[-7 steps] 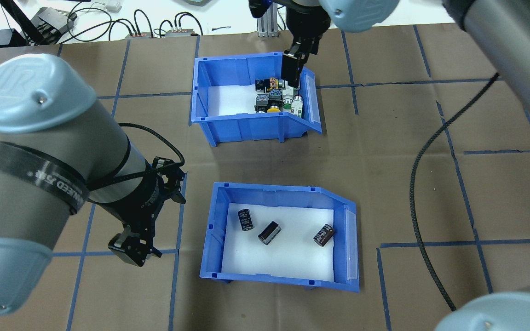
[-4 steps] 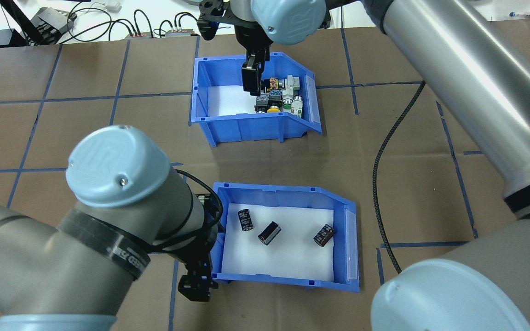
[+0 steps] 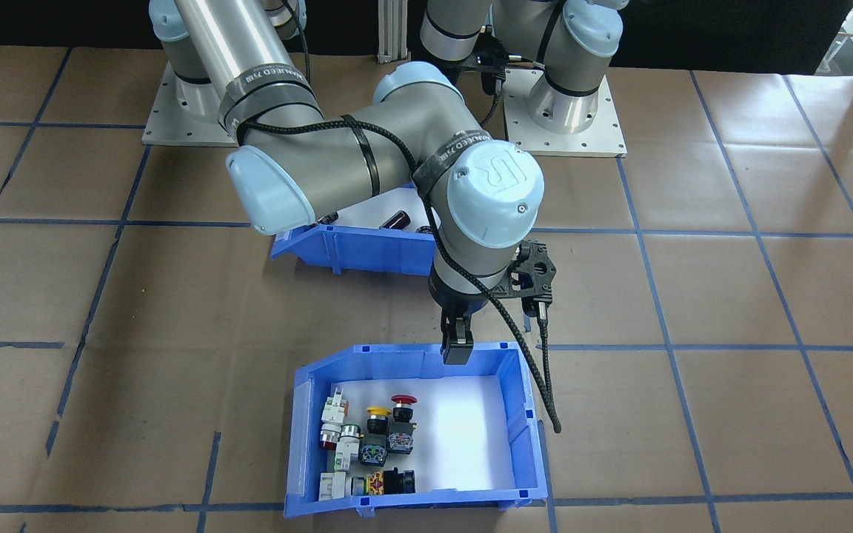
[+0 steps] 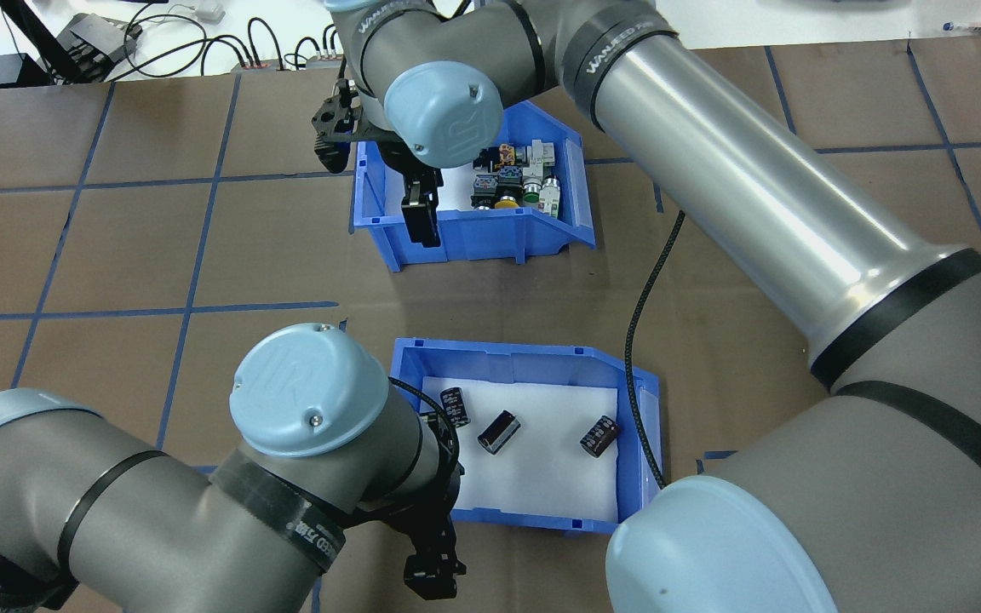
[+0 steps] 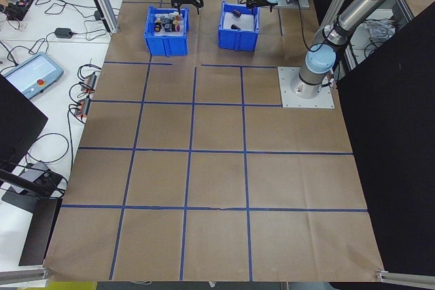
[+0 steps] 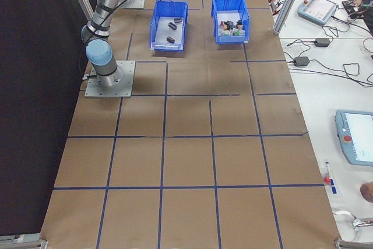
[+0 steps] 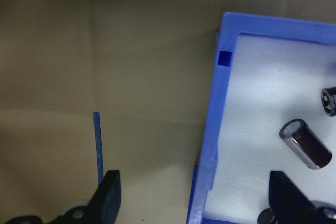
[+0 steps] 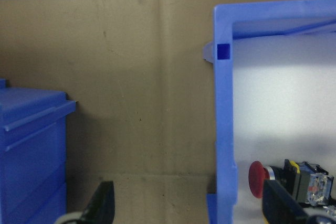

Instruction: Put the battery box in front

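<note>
Two blue bins sit on the brown paper table (image 4: pixel 73 247), well apart with a bare strip between them. Battery box (image 4: pixel 490 362) is the one nearer the robot base, three dark cells (image 4: pixel 499 431) loose on its white pad. Switch bin (image 4: pixel 465 234) is further out, coloured push-buttons (image 4: pixel 516 174) bunched at its sloped end.

Left gripper (image 7: pixel 194 203) straddles the battery box's long side wall: one finger (image 7: pixel 107 195) outside over paper, the other inside over the pad near a cell, spread apart, gripping nothing. Open paper on the outer side of that wall, blue tape line just beside the outer finger.

Right gripper (image 8: pixel 186 203) likewise straddles the switch bin's near side wall, fingers parted, not clamped; one finger (image 8: pixel 102 203) is in the gap between the bins, the other inside by the red button. In the front view its fingertips hang at the rim (image 3: pixel 458 348).

Versus 0.6 s ago: right gripper has moved from inside the switch bin by the buttons to the near wall at the square end; left arm has swung further over the battery box's end. Both bins and the cells are unmoved.
</note>
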Robot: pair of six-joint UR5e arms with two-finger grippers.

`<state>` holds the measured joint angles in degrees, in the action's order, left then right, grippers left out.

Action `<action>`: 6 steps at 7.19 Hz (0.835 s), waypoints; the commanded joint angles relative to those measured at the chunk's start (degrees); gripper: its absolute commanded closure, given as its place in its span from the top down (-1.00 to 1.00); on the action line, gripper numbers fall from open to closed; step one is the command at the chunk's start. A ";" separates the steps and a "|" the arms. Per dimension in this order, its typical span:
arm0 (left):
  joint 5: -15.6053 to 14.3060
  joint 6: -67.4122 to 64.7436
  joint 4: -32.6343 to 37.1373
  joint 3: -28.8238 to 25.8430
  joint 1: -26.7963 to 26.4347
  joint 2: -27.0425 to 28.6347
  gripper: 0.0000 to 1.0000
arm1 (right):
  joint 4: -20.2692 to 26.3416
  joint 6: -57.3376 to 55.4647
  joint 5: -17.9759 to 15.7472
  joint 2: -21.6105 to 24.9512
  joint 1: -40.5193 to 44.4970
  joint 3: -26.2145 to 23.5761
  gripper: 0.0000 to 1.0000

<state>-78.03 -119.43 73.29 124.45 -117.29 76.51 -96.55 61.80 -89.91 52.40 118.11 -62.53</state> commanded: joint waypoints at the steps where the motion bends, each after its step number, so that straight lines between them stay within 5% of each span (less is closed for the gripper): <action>1: 0.07 -4.38 -4.43 0.44 -2.41 3.53 0.99 | -12.89 0.16 -0.09 -0.46 0.02 -7.73 1.00; 3: -0.19 -4.94 -12.33 4.80 -3.21 5.22 1.00 | -17.18 0.25 -0.18 0.16 -0.33 -10.68 0.99; 4: -0.11 -5.02 -19.78 9.19 -3.21 5.57 0.99 | -17.09 0.25 -0.70 0.16 -0.25 -10.68 0.58; 5: 0.07 -6.33 -25.51 11.49 -3.21 6.36 0.99 | -16.92 0.51 -4.97 0.16 -0.16 -10.33 -0.17; 6: 0.07 -7.12 -26.52 11.43 -3.21 7.41 0.99 | -16.92 0.86 -5.71 0.16 -0.07 -10.15 -0.64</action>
<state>-78.03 -125.48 50.47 134.57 -120.47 82.78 -113.43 62.31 -93.66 52.55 117.94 -72.87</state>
